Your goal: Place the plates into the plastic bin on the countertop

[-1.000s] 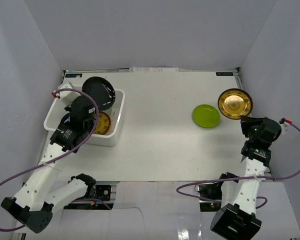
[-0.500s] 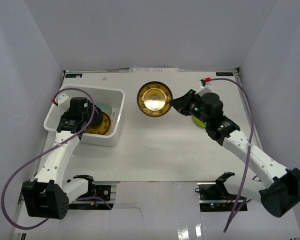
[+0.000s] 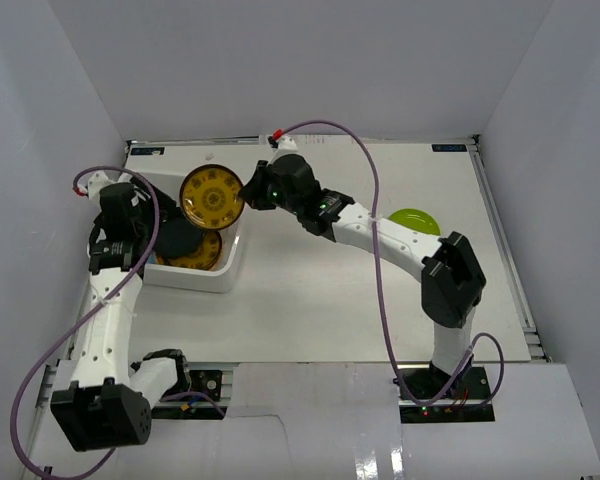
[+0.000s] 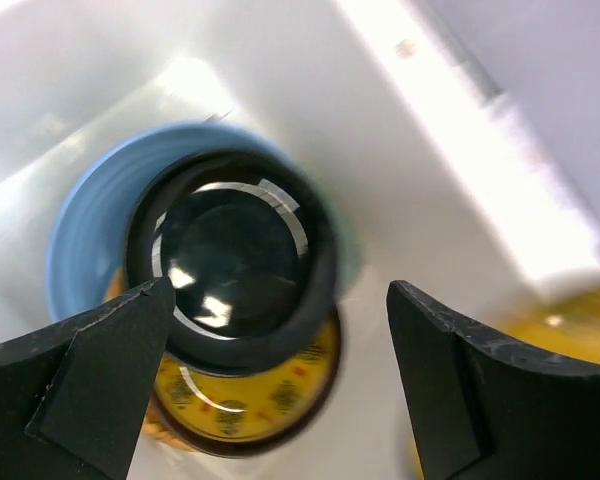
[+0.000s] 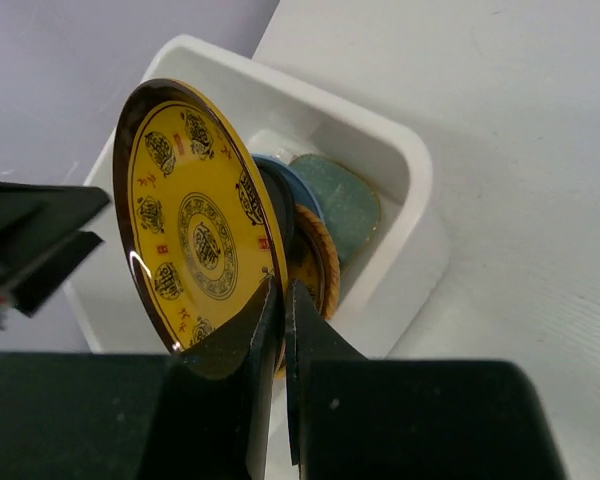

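Observation:
The white plastic bin (image 3: 232,262) stands at the left of the countertop (image 3: 320,300). Inside it a glossy black plate (image 4: 230,260) rests on a light blue plate (image 4: 75,250), over a gold plate (image 4: 245,405) and a tan woven one (image 5: 317,262); a pale-green plate (image 5: 342,203) lies beside them. My left gripper (image 4: 278,300) hangs open over this stack, holding nothing. My right gripper (image 5: 281,288) is shut on the rim of a second gold plate (image 3: 212,197), held on edge above the bin's right side. A lime green plate (image 3: 417,217) lies on the countertop, partly behind the right arm.
The right arm (image 3: 380,232) stretches across the middle of the table toward the bin. White walls enclose the table on the left, back and right. Purple cables loop above both arms.
My left gripper has opened and let the black plate down into the bin. The right arm has carried the gold plate from the far right across to the bin.

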`<state>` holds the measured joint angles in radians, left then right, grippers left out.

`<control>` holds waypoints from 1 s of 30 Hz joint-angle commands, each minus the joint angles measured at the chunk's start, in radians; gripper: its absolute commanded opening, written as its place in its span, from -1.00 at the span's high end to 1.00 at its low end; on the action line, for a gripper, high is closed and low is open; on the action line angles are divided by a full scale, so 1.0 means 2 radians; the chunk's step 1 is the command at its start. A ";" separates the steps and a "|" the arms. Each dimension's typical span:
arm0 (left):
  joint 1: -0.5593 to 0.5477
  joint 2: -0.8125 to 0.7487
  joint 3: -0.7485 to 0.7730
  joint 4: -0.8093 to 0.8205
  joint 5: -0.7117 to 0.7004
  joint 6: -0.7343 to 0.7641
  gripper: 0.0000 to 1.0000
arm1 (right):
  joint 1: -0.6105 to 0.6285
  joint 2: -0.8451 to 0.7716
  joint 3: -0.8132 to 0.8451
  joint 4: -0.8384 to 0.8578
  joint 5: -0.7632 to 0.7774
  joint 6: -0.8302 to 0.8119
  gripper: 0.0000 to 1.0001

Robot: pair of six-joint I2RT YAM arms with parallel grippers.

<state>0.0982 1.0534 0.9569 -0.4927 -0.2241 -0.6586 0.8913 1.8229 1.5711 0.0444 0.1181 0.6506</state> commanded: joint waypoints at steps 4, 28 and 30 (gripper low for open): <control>0.003 -0.099 0.073 0.037 0.084 0.014 -0.96 | 0.038 0.100 0.153 -0.027 0.018 -0.036 0.84; -0.014 -0.199 -0.057 0.179 0.623 -0.032 -0.96 | -0.211 -0.320 -0.402 0.071 0.082 -0.020 -0.67; -0.034 -0.200 -0.077 0.199 0.643 -0.033 -0.96 | -0.309 -0.369 -0.499 0.071 0.067 -0.006 -0.70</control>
<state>0.0700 0.6655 0.8436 -0.2321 0.8635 -0.6865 0.4103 1.1675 0.7799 0.1738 0.2344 0.5903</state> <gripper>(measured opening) 0.979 0.845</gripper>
